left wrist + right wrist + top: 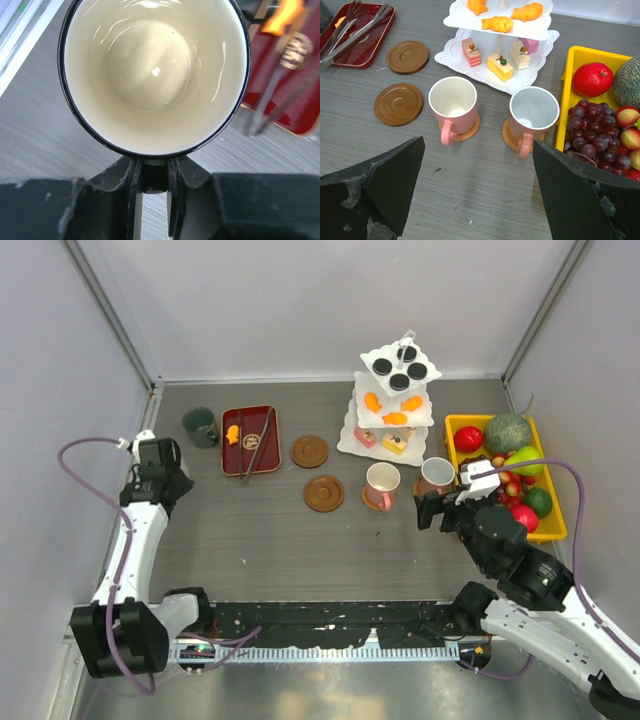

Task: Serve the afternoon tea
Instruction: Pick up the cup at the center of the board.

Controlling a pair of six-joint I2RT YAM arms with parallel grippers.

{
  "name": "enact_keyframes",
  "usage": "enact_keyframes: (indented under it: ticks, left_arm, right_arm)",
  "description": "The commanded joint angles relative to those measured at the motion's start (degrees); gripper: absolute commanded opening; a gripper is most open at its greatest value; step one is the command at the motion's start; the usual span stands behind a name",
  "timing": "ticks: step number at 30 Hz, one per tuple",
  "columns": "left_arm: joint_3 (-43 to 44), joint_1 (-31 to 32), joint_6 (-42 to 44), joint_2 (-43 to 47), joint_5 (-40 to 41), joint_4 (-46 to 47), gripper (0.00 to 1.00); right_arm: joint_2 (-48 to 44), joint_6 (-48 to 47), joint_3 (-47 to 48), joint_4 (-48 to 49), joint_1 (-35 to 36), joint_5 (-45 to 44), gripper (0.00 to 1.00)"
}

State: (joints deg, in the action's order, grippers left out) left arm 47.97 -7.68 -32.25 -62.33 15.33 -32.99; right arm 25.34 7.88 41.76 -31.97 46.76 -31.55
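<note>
Left gripper (154, 175) on dark-rimmed, cream-lined mug (150, 75)

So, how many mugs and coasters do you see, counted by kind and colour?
Green mug: 1
Pink mugs: 2
Bare coasters: 2
Coasters under pink mugs: 2
Dark-rimmed, cream-lined mug: 1
Total: 8

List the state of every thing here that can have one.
dark green mug: upright, empty.
left gripper: shut on the cream-lined mug's handle.
right gripper: open, holding nothing.
left pink mug: upright, empty, on a coaster.
right pink mug: upright, empty, on a coaster.
two bare coasters: nothing on them.
three-tier stand: upright, loaded with sweets.
</note>
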Motion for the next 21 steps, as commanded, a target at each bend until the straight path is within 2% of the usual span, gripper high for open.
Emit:
enact_keyframes:
  ticks: [1,6,10,14,18,21]
  left_arm:
    - [9.33,7.14,13.42,3.09,-3.27,3.02,0.00]
    - [17.41,16.36,22.91,-1.56,-14.35,2.50,0.00]
    - [20.76,20.68,30.47,-6.04,-23.75,5.12,0.00]
    - [23.92,23.67,35.93,-11.40,-29.21,7.59,0.00]
    - [29.01,26.22,41.20,-19.39,-33.51,6.10,0.00]
    - [30.95,26.93,42.70,-23.97,-36.94,7.67,0.00]
  right_arm:
    - [-0.30,-0.58,3.76,-1.77,-0.09,-0.35,0.96]
    - [-0.99,-1.55,5.61,-5.12,-0.09,-0.44,0.96]
    - [-2.75,-3.31,6.05,-6.70,-0.09,0.70,0.96]
    - [-5.03,-4.80,4.92,-6.01,-0.09,-0.70,0.96]
    - [-7.32,-5.59,3.34,-3.73,-0.09,-2.46,0.96]
    - [-9.43,-6.03,1.58,-2.05,-0.09,-2.73,0.96]
